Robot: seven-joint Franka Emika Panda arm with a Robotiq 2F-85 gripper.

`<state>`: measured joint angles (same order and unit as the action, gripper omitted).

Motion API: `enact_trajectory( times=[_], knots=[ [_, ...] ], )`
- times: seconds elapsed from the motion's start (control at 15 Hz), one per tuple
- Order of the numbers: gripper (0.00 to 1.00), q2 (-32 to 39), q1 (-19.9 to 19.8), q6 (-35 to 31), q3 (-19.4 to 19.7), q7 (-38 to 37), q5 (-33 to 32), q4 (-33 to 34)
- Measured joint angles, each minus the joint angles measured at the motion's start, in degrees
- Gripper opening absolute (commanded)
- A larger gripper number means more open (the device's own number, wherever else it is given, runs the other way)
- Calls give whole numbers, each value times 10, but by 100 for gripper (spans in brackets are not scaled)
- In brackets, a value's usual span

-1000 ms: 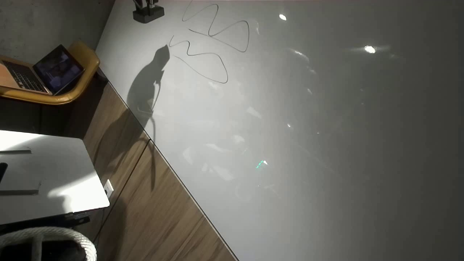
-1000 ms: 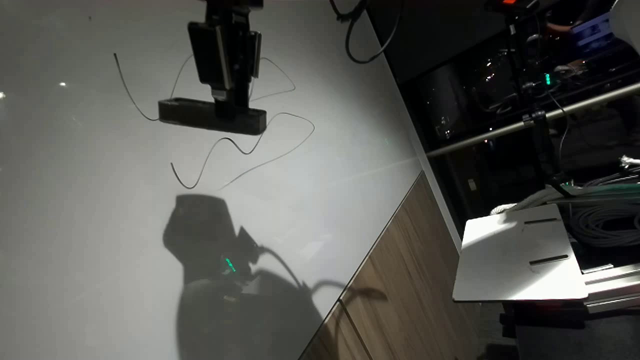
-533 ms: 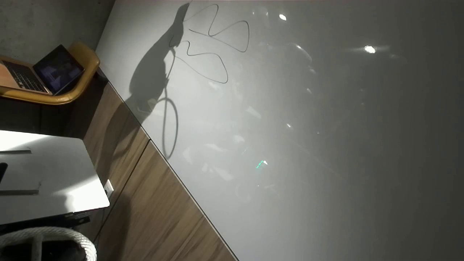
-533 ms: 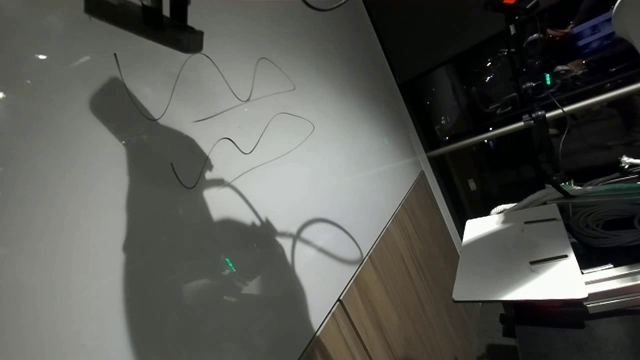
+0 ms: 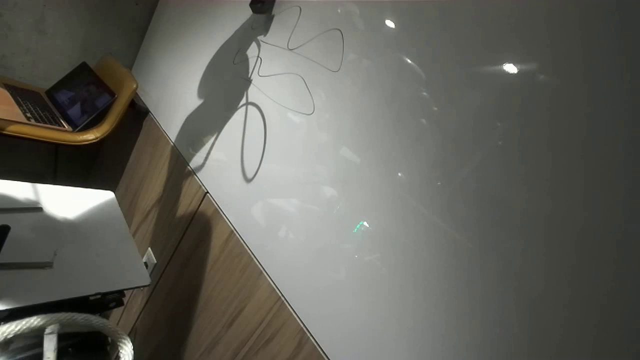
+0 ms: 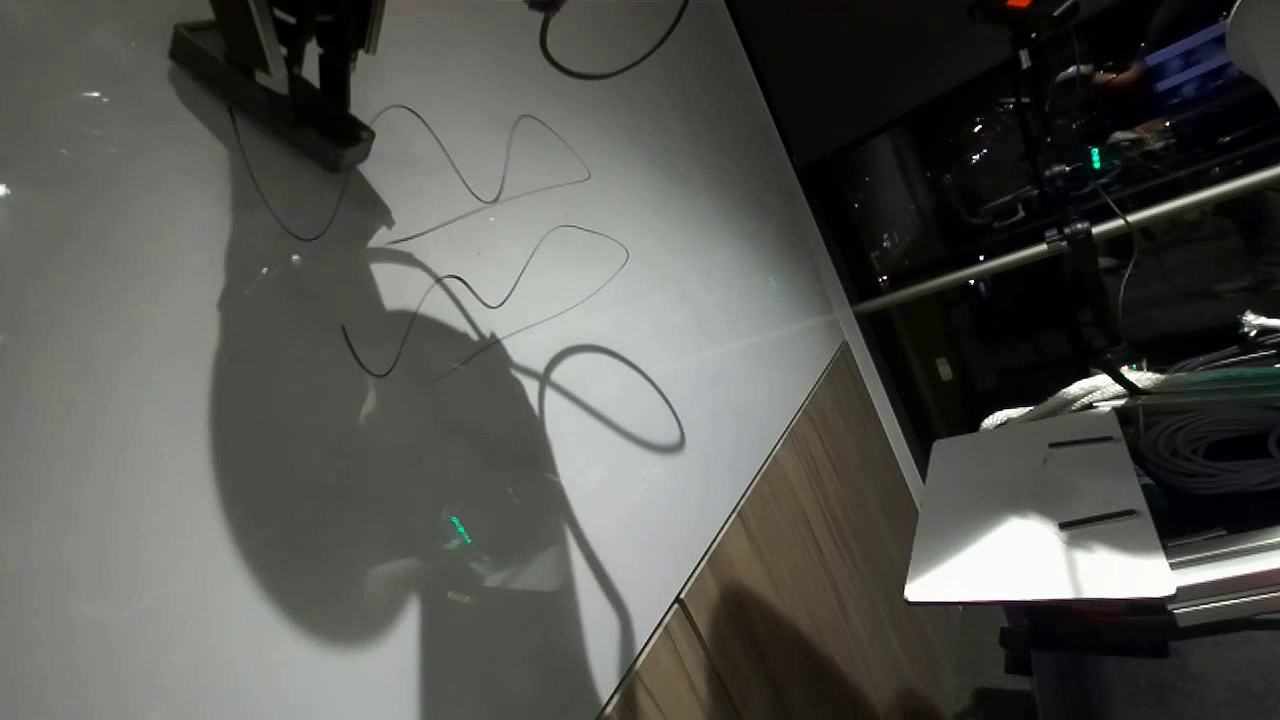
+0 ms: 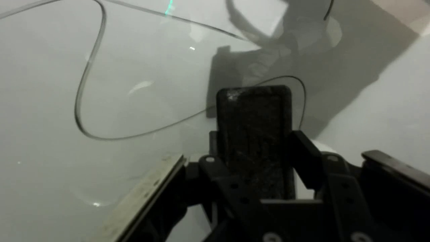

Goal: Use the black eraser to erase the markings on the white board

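One black eraser (image 7: 254,129) is clasped inside the claw (image 7: 256,144).

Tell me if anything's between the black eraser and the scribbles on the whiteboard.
Nothing visible. The pincer holds the black eraser over part of the scribbles; only shadow crosses them. Contact is unclear.

Chair (image 5: 121,80): yellow, an open laptop (image 5: 80,97) on it
Table (image 5: 75,245): small, white, partly brightly lit in both exterior views
Panels (image 5: 240,280): brown wood grain, a dark seam between them
Pole (image 6: 1170,212): pale, slanting across the dark part of the room
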<state>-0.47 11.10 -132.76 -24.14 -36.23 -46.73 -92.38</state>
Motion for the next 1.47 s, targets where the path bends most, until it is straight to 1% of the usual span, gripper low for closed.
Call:
enact_trajectory(
  times=[0.13, 0.4, 0.67, 1.0, 1.2, 1.47],
  knots=[
    [28, 32, 11, -7, 11, -11, -9, 14],
    [28, 39, 37, 4, 31, -18, -10, 22],
    [28, 59, 58, 6, 37, -29, -12, 28],
    [28, 119, 104, 14, 43, -71, -57, 39],
    [28, 128, 120, 30, 55, -66, -66, 42],
    [28, 113, 121, 61, 63, -34, -66, 39]
  ],
)
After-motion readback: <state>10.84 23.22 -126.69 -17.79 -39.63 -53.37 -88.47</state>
